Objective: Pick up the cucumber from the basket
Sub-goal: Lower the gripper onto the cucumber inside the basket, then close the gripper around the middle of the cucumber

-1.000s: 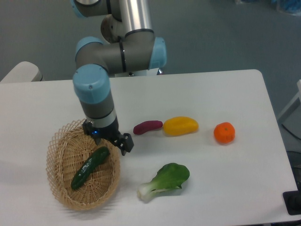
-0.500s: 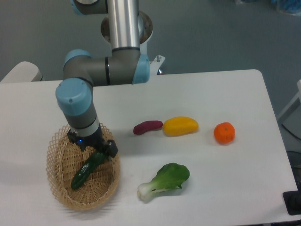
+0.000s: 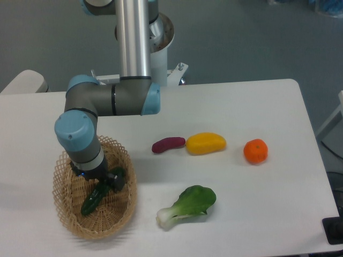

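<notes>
the cucumber point(image 3: 95, 196) lies in the basket point(image 3: 69, 225), slanting from near left up to far right. the gripper point(image 3: 103, 182) sits right over its far end. whether its fingers are apart or together cannot be told.

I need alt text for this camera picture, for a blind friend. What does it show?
A robot arm's gripper is lowered onto a dark green cucumber in a wicker basket. On the white table lie a bok choy, purple sweet potato, yellow mango and orange.
</notes>
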`<control>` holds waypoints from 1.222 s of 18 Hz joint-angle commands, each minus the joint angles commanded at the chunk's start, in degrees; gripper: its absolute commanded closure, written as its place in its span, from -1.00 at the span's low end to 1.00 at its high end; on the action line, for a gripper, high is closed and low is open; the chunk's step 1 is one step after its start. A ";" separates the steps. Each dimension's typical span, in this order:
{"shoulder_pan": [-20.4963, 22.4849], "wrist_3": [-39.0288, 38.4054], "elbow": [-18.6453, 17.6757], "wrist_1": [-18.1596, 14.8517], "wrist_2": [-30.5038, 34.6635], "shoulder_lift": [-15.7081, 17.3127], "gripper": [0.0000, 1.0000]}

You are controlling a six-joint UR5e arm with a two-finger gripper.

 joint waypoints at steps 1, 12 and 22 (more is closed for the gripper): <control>-0.09 0.09 0.26 0.09 0.00 -0.18 -1.00; -0.09 0.88 0.62 1.05 0.00 -0.97 -0.86; -0.09 1.76 1.14 0.97 0.18 -1.23 -0.73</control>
